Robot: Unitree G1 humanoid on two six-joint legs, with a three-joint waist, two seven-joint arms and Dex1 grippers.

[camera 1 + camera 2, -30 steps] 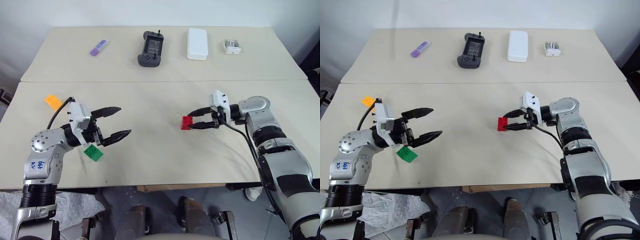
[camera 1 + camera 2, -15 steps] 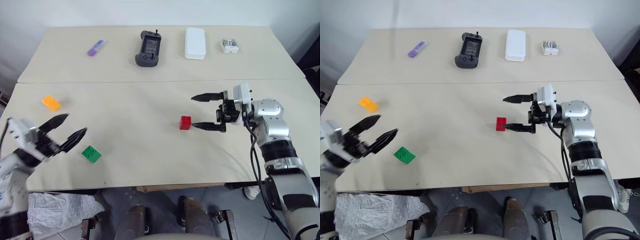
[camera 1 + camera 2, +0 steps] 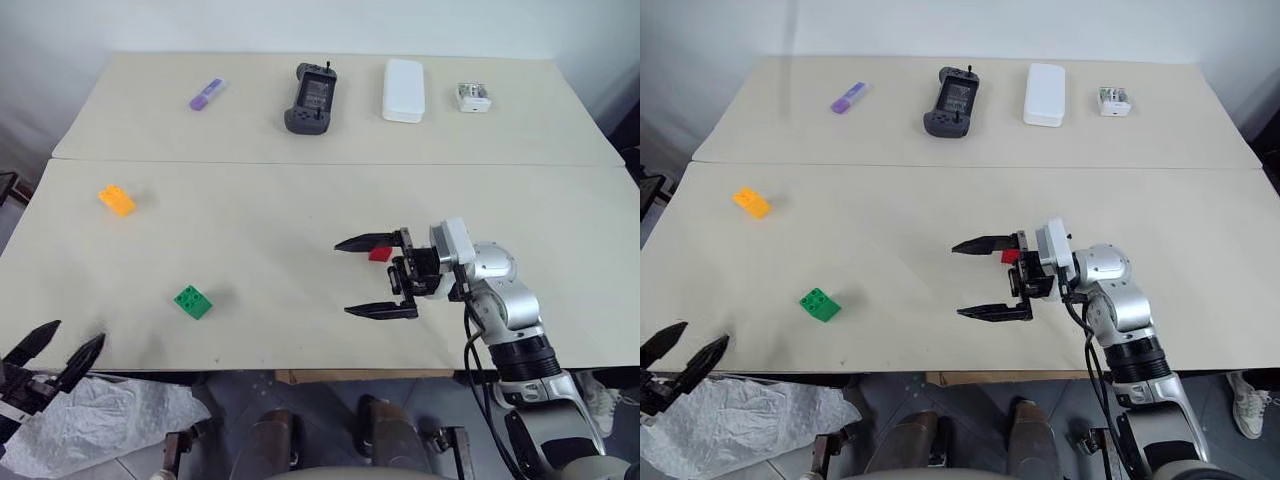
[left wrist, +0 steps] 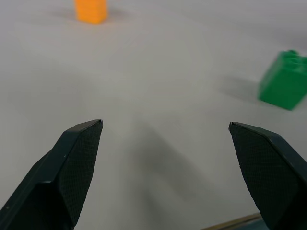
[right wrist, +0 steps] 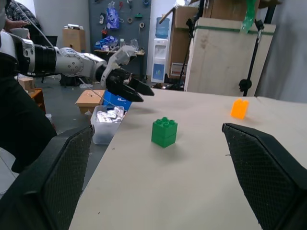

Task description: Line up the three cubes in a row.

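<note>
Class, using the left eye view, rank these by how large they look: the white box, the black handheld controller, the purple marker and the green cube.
1. Black handheld controller
2. White box
3. Green cube and purple marker: too alike to rank, and the cube sits nearer the camera.

Red cube (image 3: 379, 255) is mostly hidden behind right tool (image 3: 378, 277); just a sliver shows by its far finger, so studs can't be made out. Left tool (image 3: 52, 354) sits at the head view's lower corner, arm behind it cut off by the edge. In left wrist view, green cube (image 4: 285, 81) is cut off at the frame edge; orange-yellow cube (image 4: 90, 10) is clipped by the edge too & blurred.
</note>
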